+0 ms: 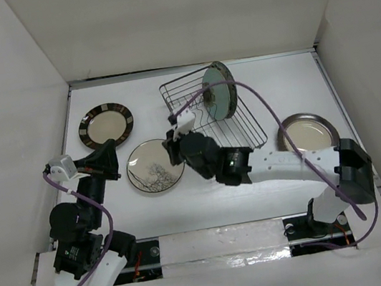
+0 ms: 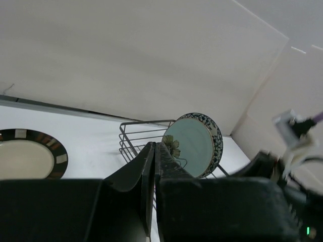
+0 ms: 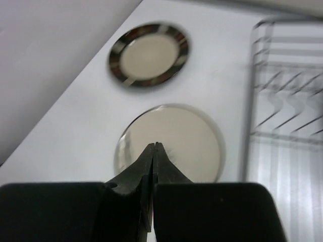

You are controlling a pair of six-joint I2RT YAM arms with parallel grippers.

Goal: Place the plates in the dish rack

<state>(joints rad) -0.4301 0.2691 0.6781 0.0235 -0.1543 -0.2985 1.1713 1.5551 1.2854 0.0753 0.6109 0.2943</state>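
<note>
The dish rack (image 1: 248, 121) stands at the back centre of the table. One pale teal plate and one with a dark floral rim (image 1: 217, 89) stand upright in it. The dark-striped plate (image 1: 105, 124) lies flat at the back left. The cream plate with the tree drawing (image 1: 152, 168) lies in the middle, and the grey-brown rimmed plate (image 1: 308, 131) lies right of the rack. My left gripper (image 1: 112, 163) is shut and empty, left of the tree plate. My right gripper (image 1: 171, 153) is shut and empty above that plate's right edge; the right wrist view shows the plate (image 3: 186, 136) under its tips (image 3: 155, 145).
White walls close in the table at the back and on both sides. My right arm (image 1: 281, 165) stretches across the table in front of the rack. In the left wrist view the rack (image 2: 135, 135) and its teal plate (image 2: 194, 143) lie beyond my shut fingers (image 2: 149, 156).
</note>
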